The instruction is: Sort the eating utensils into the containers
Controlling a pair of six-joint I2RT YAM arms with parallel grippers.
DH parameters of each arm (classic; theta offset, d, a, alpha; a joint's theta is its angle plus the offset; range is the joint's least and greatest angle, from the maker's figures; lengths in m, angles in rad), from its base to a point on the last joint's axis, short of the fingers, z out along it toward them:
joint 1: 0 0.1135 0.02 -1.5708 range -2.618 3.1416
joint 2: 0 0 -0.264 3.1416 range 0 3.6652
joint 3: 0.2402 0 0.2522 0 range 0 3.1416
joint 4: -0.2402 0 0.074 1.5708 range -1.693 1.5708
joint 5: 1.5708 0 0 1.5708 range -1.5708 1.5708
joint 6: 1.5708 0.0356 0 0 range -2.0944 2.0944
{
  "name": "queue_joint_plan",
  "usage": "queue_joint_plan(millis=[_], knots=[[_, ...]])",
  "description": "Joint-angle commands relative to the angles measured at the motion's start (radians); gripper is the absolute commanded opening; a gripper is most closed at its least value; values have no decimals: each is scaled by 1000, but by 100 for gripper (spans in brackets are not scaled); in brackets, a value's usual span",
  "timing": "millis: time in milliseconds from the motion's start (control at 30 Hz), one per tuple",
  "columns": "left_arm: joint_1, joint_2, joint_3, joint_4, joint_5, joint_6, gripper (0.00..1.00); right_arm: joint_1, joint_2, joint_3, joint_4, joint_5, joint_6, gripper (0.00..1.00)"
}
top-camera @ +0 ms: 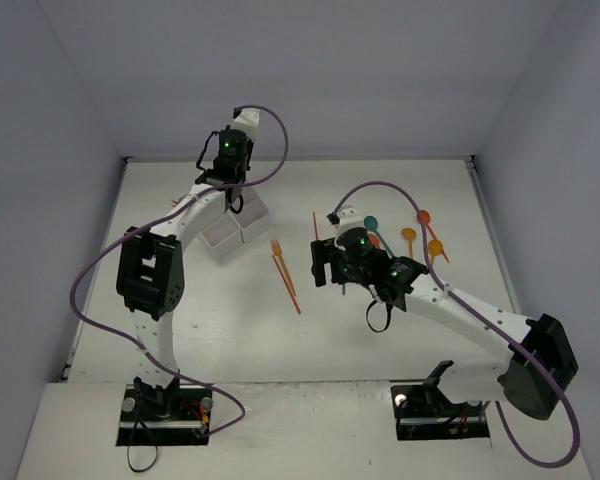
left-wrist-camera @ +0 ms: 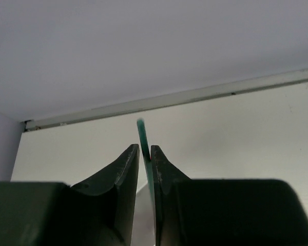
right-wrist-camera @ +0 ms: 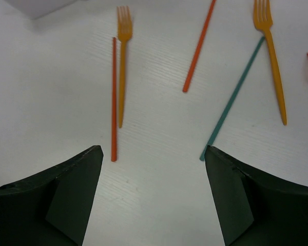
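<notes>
Left wrist view: left gripper [left-wrist-camera: 145,149] pinches a thin teal plastic utensil [left-wrist-camera: 141,130], its length jutting past the jaws, over the white compartmented tray [top-camera: 223,242].

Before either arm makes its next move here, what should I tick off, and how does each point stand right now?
1. Teal utensil sits between the fingers of the left pincer: ok.
2. Firm grip on it: cannot tell; a thin slit shows beside one finger.
3. Left pincer is above the white tray: ok; which compartment, cannot tell.
4. Right pincer is open and empty: ok.
5. Right pincer is lined up on one piece: not ok; the orange fork and red stick lie ahead, off to one side.
</notes>
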Motion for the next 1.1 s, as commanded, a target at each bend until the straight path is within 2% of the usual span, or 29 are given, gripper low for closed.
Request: queue_joint_plan(millis=[0, 167, 233, 267, 333, 500, 567, 667, 833, 1067], knots=[[7, -72, -38, 83, -12, -38, 18, -54, 85, 49, -35, 65, 67, 77], [8, -117, -83, 80, -8, -57, 31, -90, 177, 93, -50, 82, 76, 75], [7, -147, -105, 76, -6, -70, 39, -102, 216, 121, -59, 91, 77, 72], [6, -165, -114, 73, -3, -90, 48, -107, 245, 140, -62, 99, 80, 70], [4, -224, -132, 49, 8, -129, 55, -120, 275, 154, -78, 103, 90, 68], [-5, -349, -120, -194, 68, -270, 67, -158, 352, 162, -96, 88, 142, 60], [-11, -397, -115, -323, 110, -329, 69, -168, 380, 161, -101, 84, 167, 57], [-16, -471, -161, -416, 161, -392, 73, -178, 413, 154, -103, 67, 187, 52], [-21, -620, -317, -490, 207, -492, 73, -183, 468, 160, -103, 39, 203, 45], [-24, -740, -470, -536, 311, -625, 73, -185, 529, 160, -105, 37, 218, 34]])
